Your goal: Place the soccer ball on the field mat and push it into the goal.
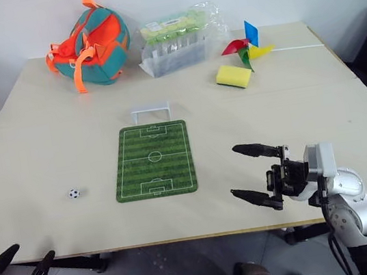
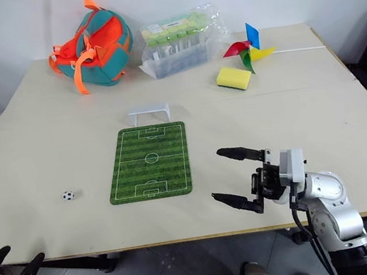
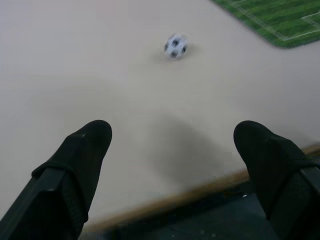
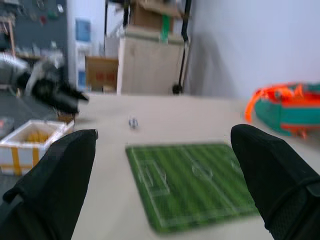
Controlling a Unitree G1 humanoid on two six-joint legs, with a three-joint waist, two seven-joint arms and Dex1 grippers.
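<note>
The tiny soccer ball (image 1: 74,193) lies on the bare table left of the green field mat (image 1: 153,160). A low white goal (image 1: 150,111) stands just past the mat's far short edge. My left gripper (image 1: 25,264) hovers open at the table's near left edge, short of the ball, which the left wrist view shows ahead of its fingers as the soccer ball (image 3: 175,45). Right of the mat, my right gripper (image 1: 247,173) floats open above the table, pointing left toward the mat with nothing between its fingers.
At the table's back stand a teal and orange backpack (image 1: 90,45), a clear plastic pack of tubes (image 1: 176,42), a yellow sponge (image 1: 234,76) and a coloured pinwheel (image 1: 246,46). The table's near edge (image 1: 185,239) runs just in front of both grippers.
</note>
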